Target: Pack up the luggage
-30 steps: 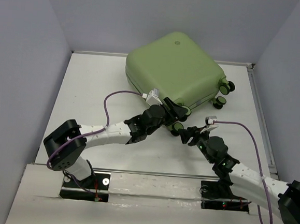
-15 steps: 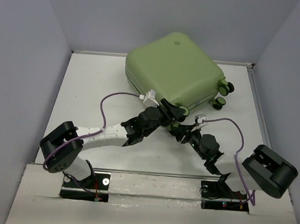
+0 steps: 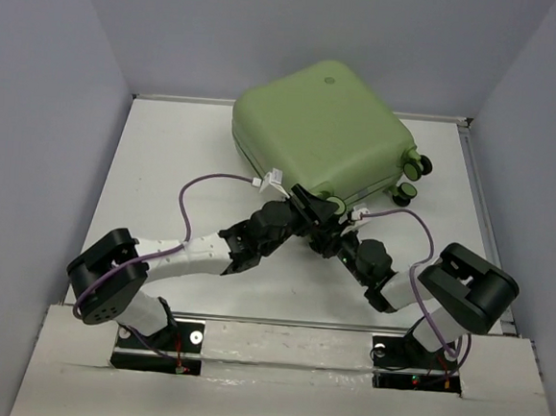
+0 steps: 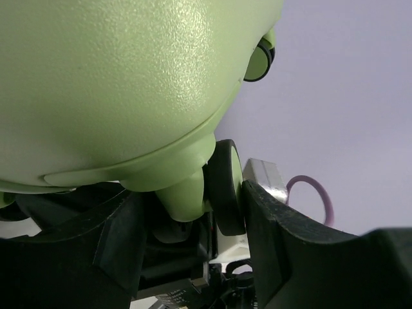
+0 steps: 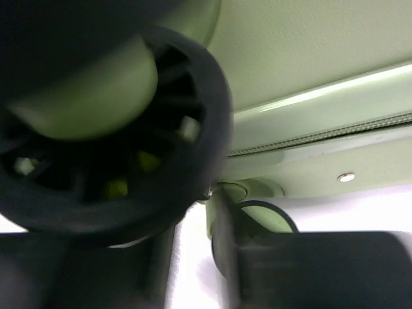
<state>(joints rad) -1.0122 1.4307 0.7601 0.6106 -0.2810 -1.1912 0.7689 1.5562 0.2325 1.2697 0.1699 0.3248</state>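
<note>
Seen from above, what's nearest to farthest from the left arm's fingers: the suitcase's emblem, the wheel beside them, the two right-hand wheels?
1. Caster wheel, between the left fingers.
2. Two wheels, off to the right.
3. Round emblem, far end, on top.

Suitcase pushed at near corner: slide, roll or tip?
The suitcase probably stays rigid: its shell looks hard. It lies flat, so tipping seems unlikely. Its casters point sideways, so it likely slides rather than rolls.
</note>
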